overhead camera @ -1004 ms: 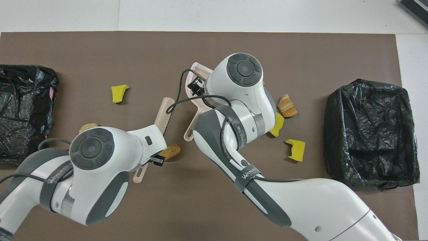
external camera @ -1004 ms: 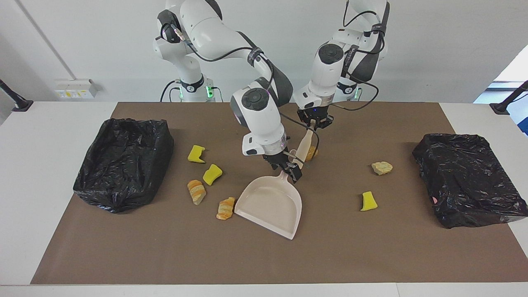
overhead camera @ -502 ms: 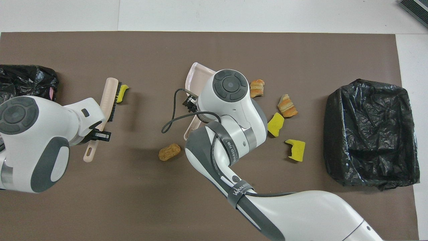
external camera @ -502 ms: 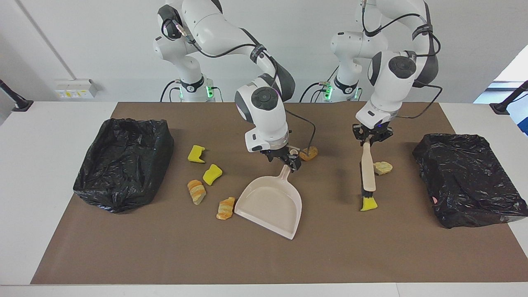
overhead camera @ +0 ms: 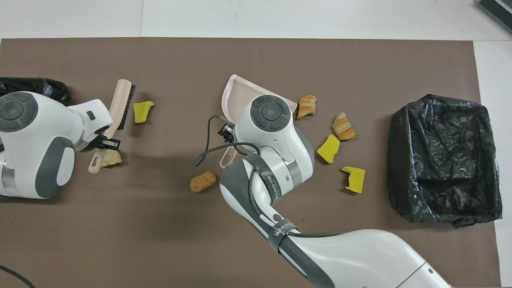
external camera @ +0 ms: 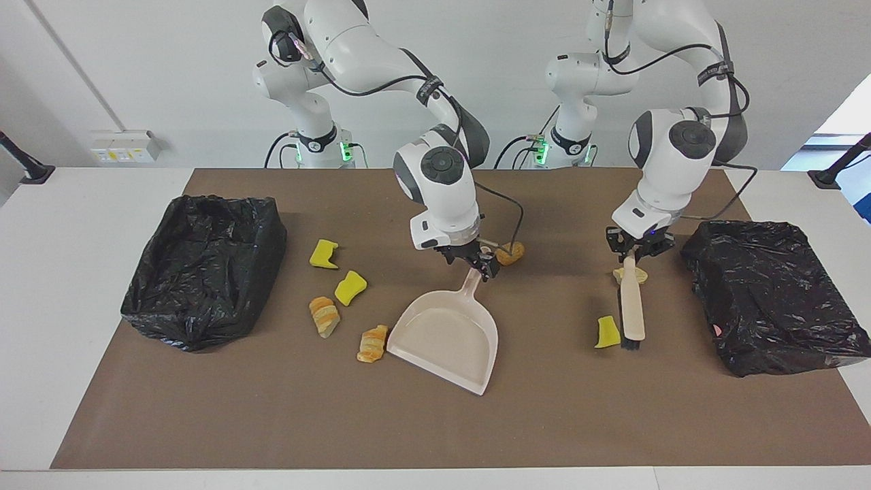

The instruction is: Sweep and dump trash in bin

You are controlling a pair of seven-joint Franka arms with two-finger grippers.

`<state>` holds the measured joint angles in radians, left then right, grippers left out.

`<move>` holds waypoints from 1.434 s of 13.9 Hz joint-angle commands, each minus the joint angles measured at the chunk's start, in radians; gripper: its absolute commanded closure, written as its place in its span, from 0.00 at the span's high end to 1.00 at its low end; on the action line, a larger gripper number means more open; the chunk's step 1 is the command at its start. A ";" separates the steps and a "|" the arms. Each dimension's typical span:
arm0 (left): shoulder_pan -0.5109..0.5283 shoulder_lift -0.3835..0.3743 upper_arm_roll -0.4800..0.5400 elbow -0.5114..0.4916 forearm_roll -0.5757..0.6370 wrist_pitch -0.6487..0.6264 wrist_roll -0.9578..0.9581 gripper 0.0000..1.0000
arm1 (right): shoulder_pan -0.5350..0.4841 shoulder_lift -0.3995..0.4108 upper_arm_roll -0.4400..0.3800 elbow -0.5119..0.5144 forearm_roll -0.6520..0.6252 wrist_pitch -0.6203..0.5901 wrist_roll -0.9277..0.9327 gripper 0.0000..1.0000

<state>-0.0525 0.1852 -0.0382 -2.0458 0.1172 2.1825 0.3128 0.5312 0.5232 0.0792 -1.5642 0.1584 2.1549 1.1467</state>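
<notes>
Brush (external camera: 633,309) clamped shut in left gripper (external camera: 631,253), bristles just beside yellow sponge bit (external camera: 607,332), pale beige lump (overhead camera: 111,158) beneath; right gripper (external camera: 484,267) sat at dustpan (external camera: 449,337) handle, grip untellable

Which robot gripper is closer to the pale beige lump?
Left. The left gripper, shut on the brush, is right over the pale beige lump. The right gripper is over the dustpan handle, mid-table beside the golden-brown nugget.
</notes>
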 commanded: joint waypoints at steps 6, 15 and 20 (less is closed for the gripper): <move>-0.194 -0.116 -0.012 -0.080 0.012 -0.288 0.091 0.00 | -0.011 -0.022 0.002 -0.008 0.009 0.010 -0.071 0.00; -0.063 -0.217 -0.003 -0.034 0.006 -0.352 -0.144 0.00 | -0.103 -0.239 -0.009 -0.020 -0.040 -0.317 -0.402 0.00; 0.123 -0.358 -0.002 -0.313 0.007 -0.074 -0.339 0.00 | -0.099 -0.362 -0.003 -0.107 -0.108 -0.434 -0.616 0.00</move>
<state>0.0061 -0.0479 -0.0291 -2.1668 0.1174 1.9658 0.0399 0.4267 0.2112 0.0657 -1.5867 0.0781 1.7012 0.5763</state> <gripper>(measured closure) 0.736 0.678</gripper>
